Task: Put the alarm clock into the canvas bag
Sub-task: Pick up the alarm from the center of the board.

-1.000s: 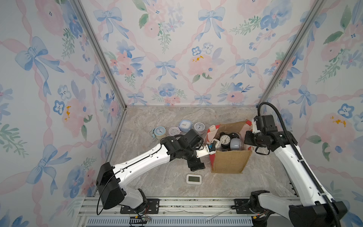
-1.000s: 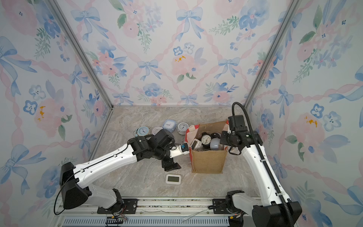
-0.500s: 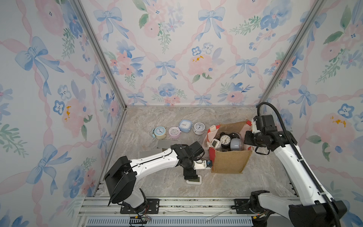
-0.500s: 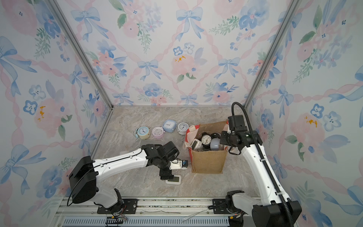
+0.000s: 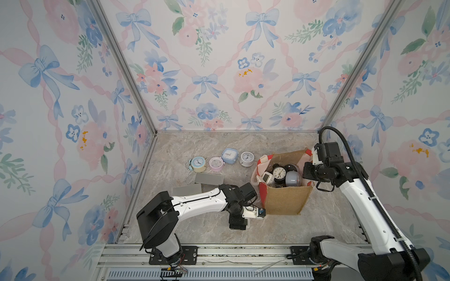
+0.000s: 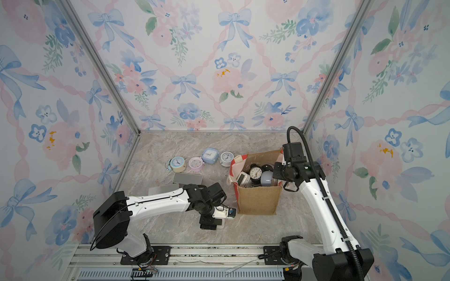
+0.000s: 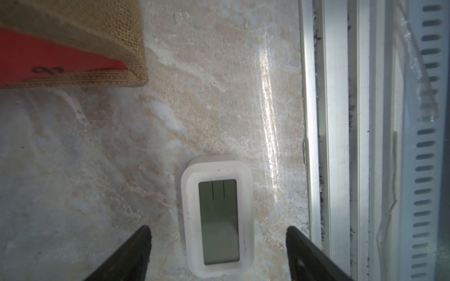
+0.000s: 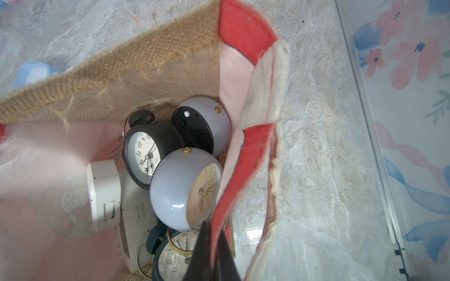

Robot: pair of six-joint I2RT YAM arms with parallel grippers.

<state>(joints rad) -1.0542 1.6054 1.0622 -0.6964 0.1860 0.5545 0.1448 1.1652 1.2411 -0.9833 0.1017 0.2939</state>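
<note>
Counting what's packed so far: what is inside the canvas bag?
In the canvas bag: a black bell clock, two grey round clocks, a white digital clock and a teal clock, partly covered. The bottom is hidden.

digital clock (image 5: 247,222) mostly hidden under left gripper (image 5: 238,225) in both top views, canvas bag (image 7: 73,29) cropped in left wrist view

1. The tabletop (image 5: 328,219) is a beige, marble-patterned slab with a metal rail along its near edge.
2. A canvas bag (image 5: 285,199) stands upright on it, right of centre.
3. Far and left of the bag, four small clocks sit in a row: a light blue and cream clock (image 5: 198,164), a pink clock (image 5: 216,163), a blue square clock (image 5: 229,155) and a white round clock (image 5: 247,158).
4. Nearer than the row lie two flat grey slabs: one slab (image 5: 209,178) and, to its near left, another slab (image 5: 187,190).
5. A white digital alarm clock (image 7: 217,216) lies flat, screen up, close to the near edge and apart from the bag's near-left corner.
</note>
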